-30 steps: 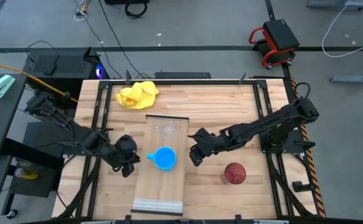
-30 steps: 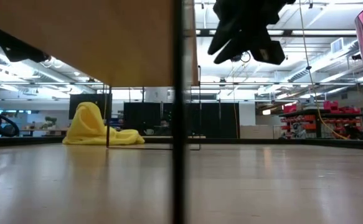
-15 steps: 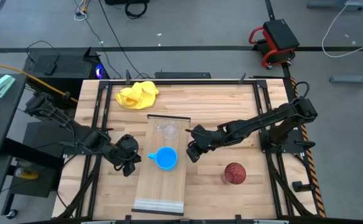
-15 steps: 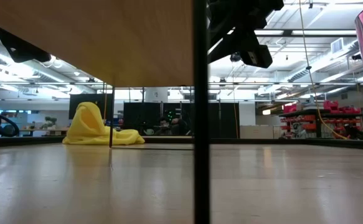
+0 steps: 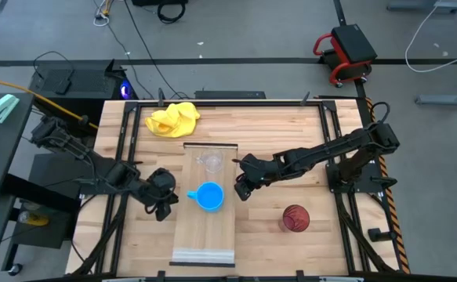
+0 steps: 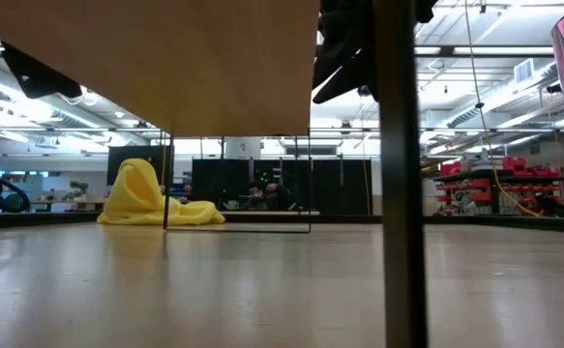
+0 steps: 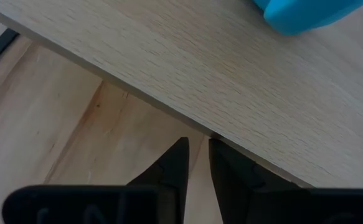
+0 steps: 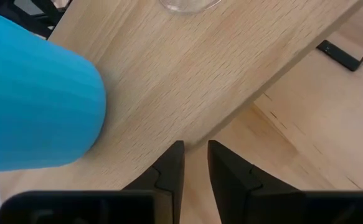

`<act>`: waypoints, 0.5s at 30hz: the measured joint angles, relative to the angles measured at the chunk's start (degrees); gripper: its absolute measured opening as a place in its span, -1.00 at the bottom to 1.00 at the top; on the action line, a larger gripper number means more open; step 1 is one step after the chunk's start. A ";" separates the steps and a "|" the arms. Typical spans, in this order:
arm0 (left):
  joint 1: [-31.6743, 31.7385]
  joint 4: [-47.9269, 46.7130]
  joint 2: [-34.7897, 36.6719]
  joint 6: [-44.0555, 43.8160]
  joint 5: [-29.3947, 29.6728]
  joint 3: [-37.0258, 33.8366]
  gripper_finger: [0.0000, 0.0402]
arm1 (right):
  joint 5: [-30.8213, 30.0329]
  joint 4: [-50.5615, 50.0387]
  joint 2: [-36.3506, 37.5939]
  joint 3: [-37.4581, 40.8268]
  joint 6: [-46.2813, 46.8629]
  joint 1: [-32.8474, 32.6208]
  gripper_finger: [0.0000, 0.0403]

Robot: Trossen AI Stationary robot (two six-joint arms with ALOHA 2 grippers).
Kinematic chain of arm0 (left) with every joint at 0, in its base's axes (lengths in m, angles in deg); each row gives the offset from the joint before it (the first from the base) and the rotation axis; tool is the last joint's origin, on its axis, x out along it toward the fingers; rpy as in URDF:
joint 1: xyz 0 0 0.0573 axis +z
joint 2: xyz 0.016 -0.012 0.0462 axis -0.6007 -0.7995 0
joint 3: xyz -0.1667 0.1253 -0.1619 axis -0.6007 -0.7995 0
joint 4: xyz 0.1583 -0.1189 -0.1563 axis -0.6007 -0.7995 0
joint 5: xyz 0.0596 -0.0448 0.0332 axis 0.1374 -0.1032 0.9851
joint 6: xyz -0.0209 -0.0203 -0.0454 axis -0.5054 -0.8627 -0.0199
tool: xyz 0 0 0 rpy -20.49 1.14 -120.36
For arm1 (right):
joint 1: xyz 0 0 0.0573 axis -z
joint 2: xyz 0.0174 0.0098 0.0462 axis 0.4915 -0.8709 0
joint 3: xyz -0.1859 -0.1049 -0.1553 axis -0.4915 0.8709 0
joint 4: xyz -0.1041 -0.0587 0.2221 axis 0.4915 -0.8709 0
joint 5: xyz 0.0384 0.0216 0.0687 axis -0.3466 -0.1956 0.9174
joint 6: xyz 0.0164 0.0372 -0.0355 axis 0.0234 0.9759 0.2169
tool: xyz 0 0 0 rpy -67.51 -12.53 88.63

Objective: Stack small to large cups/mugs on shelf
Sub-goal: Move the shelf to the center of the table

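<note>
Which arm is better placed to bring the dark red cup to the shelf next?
The right arm, probably. The dark red cup stands on the table on the right arm's side of the shelf, and the right pincer is nearer than the left pincer.

Overhead straight down on the whole surface (image 5: 291, 129); low level across it; wrist views close on the shelf (image 7: 243, 81) edges, shared overhead.

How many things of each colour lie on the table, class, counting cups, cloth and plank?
Clear: 1, the small cup
Blue: 1, the mug
Dark red: 1, the ribbed cup
Yellow: 1, the cloth
Light wood: 1, the plank
Total: 5
</note>
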 joint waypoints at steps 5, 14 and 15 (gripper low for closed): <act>1.83 2.03 -0.04 3.00 -1.65 -0.09 -0.63 | -0.21 -0.38 0.04 0.00 0.04 0.00 -0.63; 5.41 3.64 -0.04 5.44 -4.58 -0.09 -0.63 | -1.27 -2.64 0.13 -0.11 1.79 -0.65 -0.64; 5.75 3.63 -0.04 5.75 -4.93 -0.09 -0.63 | -1.27 -2.71 0.13 -0.11 1.99 -0.83 -0.64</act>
